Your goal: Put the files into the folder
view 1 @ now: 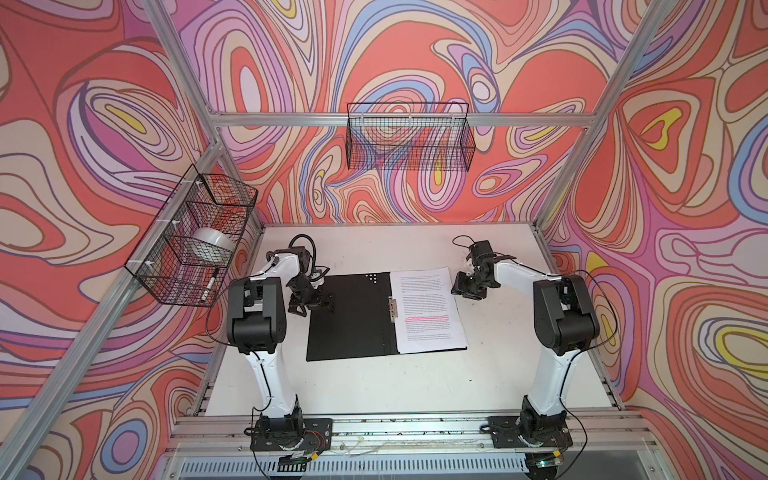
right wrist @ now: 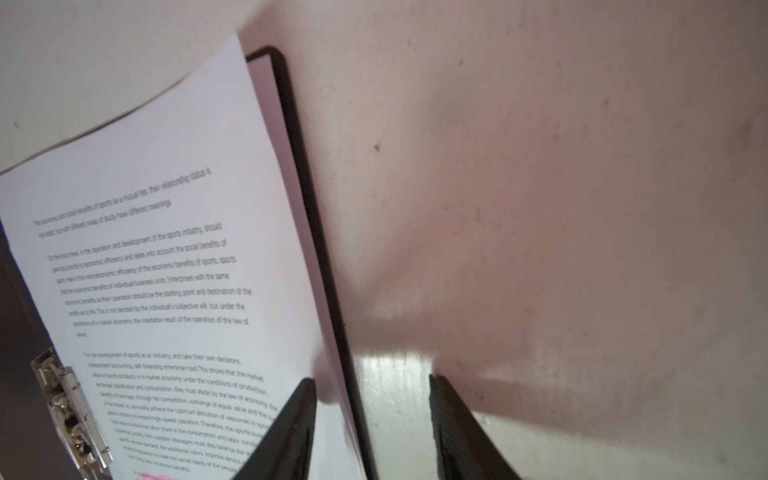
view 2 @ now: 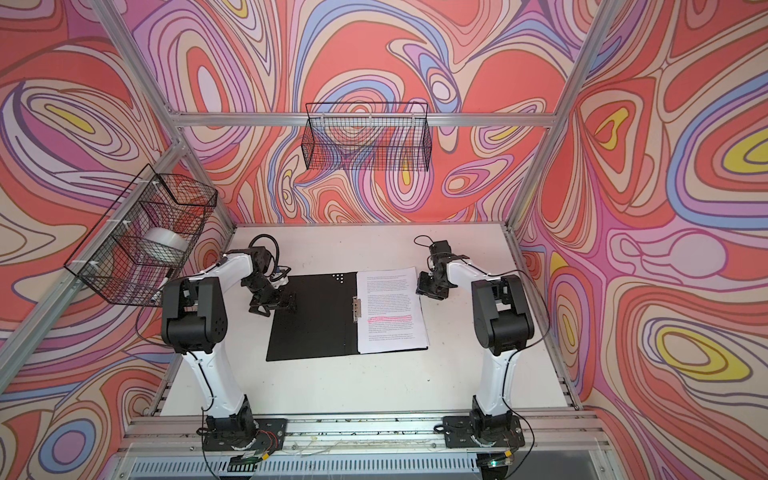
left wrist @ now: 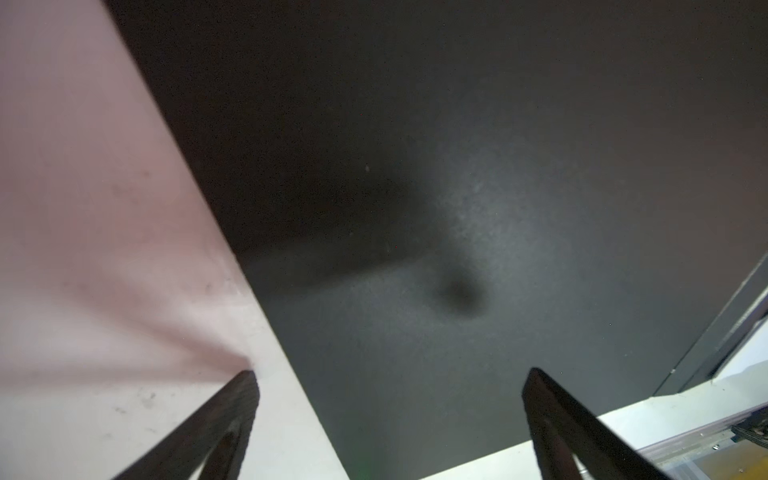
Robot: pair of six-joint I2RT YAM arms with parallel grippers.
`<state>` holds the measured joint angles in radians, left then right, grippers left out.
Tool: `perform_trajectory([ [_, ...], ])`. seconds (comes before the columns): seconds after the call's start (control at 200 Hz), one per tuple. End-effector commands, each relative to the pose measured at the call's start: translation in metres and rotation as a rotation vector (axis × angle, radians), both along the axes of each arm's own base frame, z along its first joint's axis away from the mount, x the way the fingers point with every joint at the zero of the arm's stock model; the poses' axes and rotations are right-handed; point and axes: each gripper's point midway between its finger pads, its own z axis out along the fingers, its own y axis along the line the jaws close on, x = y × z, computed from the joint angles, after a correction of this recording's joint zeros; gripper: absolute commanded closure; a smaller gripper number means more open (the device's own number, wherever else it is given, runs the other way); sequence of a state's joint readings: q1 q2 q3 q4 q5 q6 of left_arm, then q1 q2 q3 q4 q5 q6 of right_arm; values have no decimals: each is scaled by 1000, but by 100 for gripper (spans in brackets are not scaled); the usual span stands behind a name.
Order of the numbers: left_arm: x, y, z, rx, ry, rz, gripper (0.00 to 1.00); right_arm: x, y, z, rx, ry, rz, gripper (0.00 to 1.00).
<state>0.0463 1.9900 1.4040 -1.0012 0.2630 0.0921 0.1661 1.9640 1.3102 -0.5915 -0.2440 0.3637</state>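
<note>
- Black side up, the folder (view 1: 349, 316) lies open on the table (view 1: 374, 382); the files (view 1: 428, 309) rest on its right half, beside the metal clip (view 1: 392, 307).
- My left gripper (left wrist: 390, 372) hangs wide open astride the left cover's outer edge, empty.
- My right gripper (right wrist: 371, 378) stands part-open astride the right edge, holding nothing.
- The cover looks thin, light and springy, so I'd pinch its outer edge; loose sheets may slide.
</note>
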Motion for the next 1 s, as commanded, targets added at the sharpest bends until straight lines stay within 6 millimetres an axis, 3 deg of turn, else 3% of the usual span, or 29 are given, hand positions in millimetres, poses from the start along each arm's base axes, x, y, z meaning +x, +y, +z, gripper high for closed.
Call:
perform_trajectory([
  [0.0,-2,-5,-5,-33,30,10,0,-10,-5,-14,-25,58,6,53],
  [0.591,7,-24,-11,-142,48,17,0,-48,4,-33,-7,185,-3,56],
  [0.997,8,-40,1,-242,19,34,0,-57,7,-34,-24,232,8,56],
])
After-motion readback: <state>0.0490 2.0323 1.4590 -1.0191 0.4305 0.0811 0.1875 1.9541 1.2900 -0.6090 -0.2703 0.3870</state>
